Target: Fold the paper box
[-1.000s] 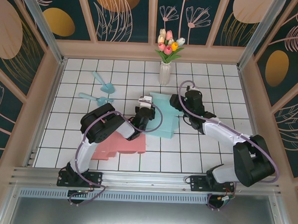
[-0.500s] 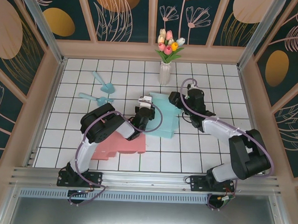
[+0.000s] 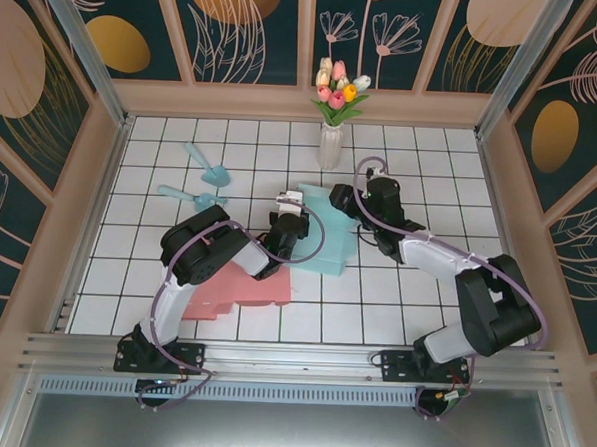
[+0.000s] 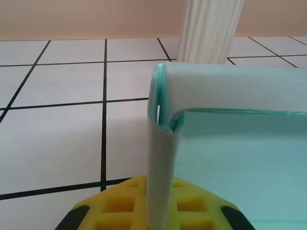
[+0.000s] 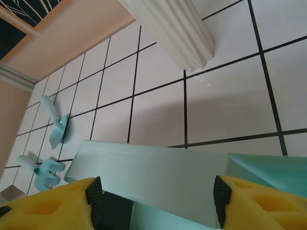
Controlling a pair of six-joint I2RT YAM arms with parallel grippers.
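One thin teal paper box blank [image 3: 324,253] lies mid-table in the top view; judged light, pliable, crease-prone, best held by flap edges. Left wrist view: left gripper [image 4: 153,213] pinches a raised flap [image 4: 160,177]. Right wrist view: right gripper [image 5: 156,208] stands open, straddling an upturned panel [image 5: 153,172].
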